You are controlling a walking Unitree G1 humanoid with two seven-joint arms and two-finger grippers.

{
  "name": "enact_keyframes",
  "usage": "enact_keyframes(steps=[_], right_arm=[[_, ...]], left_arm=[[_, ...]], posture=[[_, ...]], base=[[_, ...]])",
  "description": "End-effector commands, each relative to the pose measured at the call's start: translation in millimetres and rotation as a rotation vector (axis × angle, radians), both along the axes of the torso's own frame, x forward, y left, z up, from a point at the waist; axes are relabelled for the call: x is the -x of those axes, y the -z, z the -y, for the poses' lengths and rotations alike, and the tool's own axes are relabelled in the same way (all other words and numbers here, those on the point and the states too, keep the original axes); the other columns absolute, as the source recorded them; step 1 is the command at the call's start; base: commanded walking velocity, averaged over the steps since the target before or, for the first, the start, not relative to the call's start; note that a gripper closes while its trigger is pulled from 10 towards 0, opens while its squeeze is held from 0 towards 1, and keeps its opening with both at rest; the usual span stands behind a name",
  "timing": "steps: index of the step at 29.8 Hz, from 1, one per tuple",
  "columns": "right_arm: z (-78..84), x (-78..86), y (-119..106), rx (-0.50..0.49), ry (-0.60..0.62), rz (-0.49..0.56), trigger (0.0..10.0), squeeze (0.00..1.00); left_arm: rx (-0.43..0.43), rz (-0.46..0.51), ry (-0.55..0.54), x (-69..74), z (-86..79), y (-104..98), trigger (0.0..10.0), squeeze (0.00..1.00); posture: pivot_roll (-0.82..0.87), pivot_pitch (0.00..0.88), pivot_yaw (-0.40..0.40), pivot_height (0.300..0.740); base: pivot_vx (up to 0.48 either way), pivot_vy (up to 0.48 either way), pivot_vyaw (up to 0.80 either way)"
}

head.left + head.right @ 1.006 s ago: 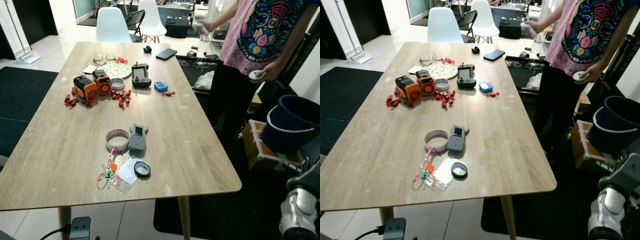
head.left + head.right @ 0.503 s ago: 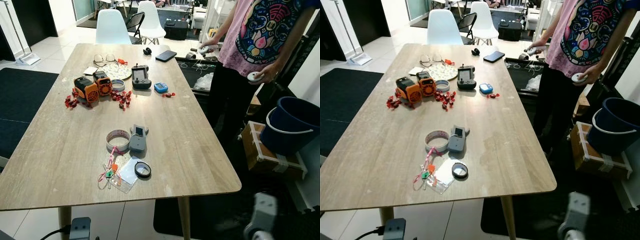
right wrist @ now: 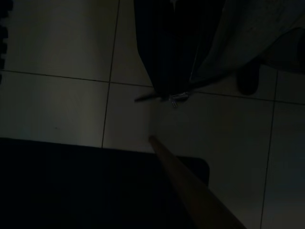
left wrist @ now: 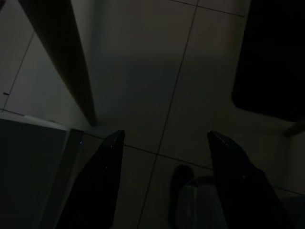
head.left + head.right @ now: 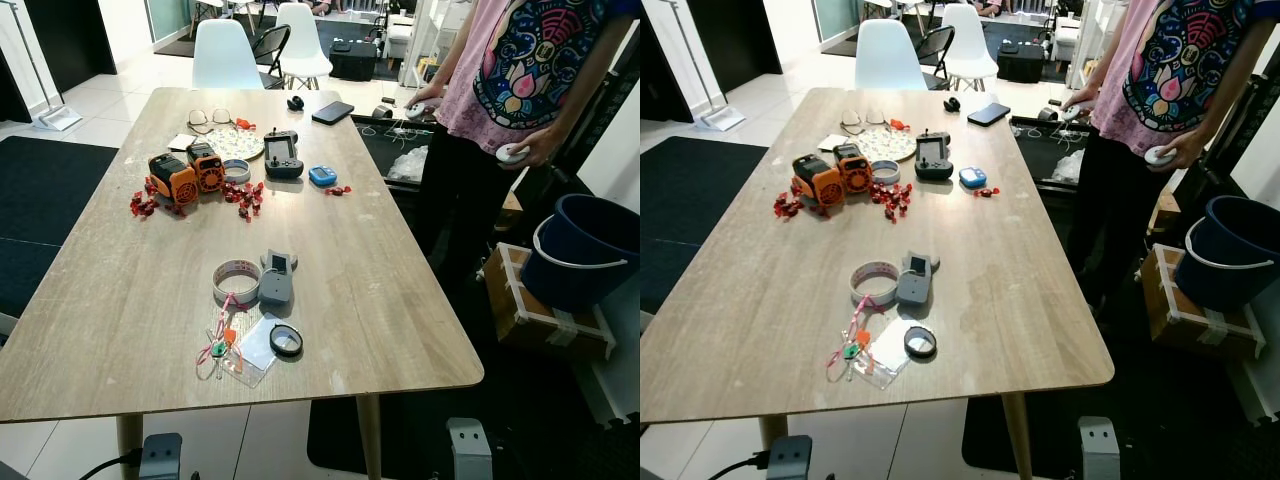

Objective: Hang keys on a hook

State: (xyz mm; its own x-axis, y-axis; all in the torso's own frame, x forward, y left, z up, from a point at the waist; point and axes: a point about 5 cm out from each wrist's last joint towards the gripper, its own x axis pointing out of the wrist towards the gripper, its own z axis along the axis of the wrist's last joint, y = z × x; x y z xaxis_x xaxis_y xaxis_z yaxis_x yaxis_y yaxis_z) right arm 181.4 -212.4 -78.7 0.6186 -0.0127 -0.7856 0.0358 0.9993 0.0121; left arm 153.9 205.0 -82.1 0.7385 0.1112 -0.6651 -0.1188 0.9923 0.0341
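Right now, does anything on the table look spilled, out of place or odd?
Small red pieces lie scattered loose around the two orange devices, as if spilled. The keys lie near the table's front edge, partly on a clear sleeve, beside a tape roll. Nothing looks damaged.

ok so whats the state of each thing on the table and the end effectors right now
keys: lying flat on the table near the front edge, not hung, untouched
tape roll: lying flat, beside the grey device
glasses: unfolded, resting at the far end
phone: face down or screen dark, lying flat
blue bucket: upright on a cardboard box
left end effector: open, hanging over the floor
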Motion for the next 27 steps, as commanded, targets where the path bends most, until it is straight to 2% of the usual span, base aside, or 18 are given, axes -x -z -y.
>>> enact_keyframes(steps=[1, 5, 19, 27], right_arm=[[-2.3, 3.0, 1.5, -0.012, 0.0, 0.004, 10.0, 0.0], [-9.1, -0.1, -0.2, 0.006, -0.082, 0.038, 10.0, 0.0], [-25.3, 0.0, 2.1, -0.043, -0.136, 0.027, 10.0, 0.0], [-25.9, 0.9, 2.6, -0.033, -0.156, 0.022, 10.0, 0.0]], left_arm=[[-0.001, -0.024, 0.022, 3.6, -0.2, 2.2, 10.0, 0.0], [0.007, -0.018, 0.022, 3.3, 1.7, 2.1, 10.0, 0.0], [0.021, -0.012, 0.007, 3.8, 4.2, 2.5, 10.0, 0.0], [0.024, -0.007, 0.001, 4.9, 3.7, 2.5, 10.0, 0.0]], posture=[[0.07, 0.055, -0.051, 0.74], [0.06, 0.054, -0.051, 0.74], [0.07, 0.056, -0.062, 0.74], [0.07, 0.052, -0.066, 0.74]], base=[[0.0, 0.0, 0.0], [0.0, 0.0, 0.0], [0.0, 0.0, 0.0], [0.0, 0.0, 0.0]])
